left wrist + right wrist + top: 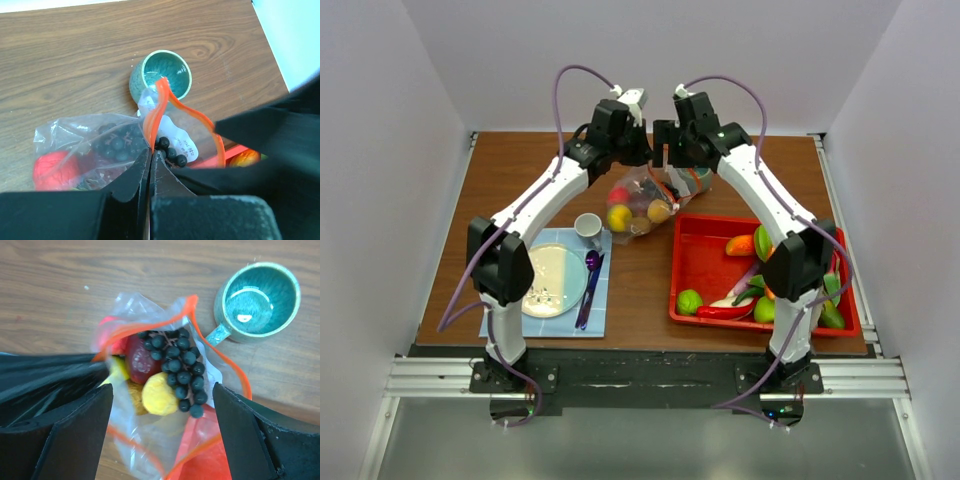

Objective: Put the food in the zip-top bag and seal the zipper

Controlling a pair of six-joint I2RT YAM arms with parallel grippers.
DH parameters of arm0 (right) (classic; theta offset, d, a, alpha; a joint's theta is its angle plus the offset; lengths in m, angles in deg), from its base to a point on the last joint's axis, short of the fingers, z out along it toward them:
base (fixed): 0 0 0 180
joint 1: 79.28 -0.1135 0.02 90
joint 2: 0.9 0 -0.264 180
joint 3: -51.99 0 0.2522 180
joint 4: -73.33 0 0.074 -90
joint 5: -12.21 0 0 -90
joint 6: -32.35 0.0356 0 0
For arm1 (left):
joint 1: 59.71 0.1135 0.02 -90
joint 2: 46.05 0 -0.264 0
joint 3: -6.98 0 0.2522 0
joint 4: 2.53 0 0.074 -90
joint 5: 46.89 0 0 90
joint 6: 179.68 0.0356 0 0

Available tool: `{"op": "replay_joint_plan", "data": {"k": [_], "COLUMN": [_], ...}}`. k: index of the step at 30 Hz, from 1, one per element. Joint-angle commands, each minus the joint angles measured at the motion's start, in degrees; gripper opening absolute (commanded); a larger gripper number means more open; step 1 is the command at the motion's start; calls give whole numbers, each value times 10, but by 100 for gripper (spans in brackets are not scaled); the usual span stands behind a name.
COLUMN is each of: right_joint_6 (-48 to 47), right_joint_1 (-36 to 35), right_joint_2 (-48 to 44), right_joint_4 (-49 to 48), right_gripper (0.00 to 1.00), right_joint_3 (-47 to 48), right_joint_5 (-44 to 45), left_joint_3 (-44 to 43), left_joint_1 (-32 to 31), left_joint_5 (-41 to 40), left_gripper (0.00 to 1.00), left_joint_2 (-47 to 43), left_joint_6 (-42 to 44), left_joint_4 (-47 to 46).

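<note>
Zip-top bag [136, 441] holds grapes [182, 367], zipper [150, 117] pinched by left pincer [150, 153].

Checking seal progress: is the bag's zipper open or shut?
Open. The zipper spreads in a wide loop, grapes visible through the gap; left gripper pinches one edge.

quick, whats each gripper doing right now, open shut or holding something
Left gripper: shut on the zipper of the zip-top bag.
Right gripper: open, holding nothing, above the bag's mouth.

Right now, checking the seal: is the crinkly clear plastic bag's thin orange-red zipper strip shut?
No, the thin orange-red zipper strip gapes in an open loop, dark toy grapes visible inside.
</note>
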Motion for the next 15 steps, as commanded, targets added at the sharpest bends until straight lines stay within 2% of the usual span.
{"op": "replay_joint_plan", "data": {"k": [1,3,6,7,9,13,15], "right_joint_6": [-4,-4,2,6,10,0,-10], "right_joint_1": [-5,-4,-4,-4,-5,-11,-27], "right_joint_2": [-100,-132,-213,-260,-301,-395,-426], "right_joint_4": [-5,6,9,4,-6,-32,-35], "right_gripper": [85,85,84,84,82,81,80], "right_joint_3": [-21,-43,-125,-183,-248,-438,-488], "right_joint_5": [4,19,35,33,18,-34,-58], "left_joint_3": [-22,-25,-27,-28,-30,-36,-39], "left_joint_1": [-2,-2,-1,-1,-1,-1,-1], "left_joint_5": [8,5,0,0,0,0,-3], "left_gripper": [0,0,0,0,0,0,0], "left_joint_2": [-20,-18,-18,-17,-17,-16,-16], "left_joint_6": [-1,-2,-5,-5,-6,-6,-4], "left_joint_4": [-14,-13,-15,-15,-16,-13,-11]}}
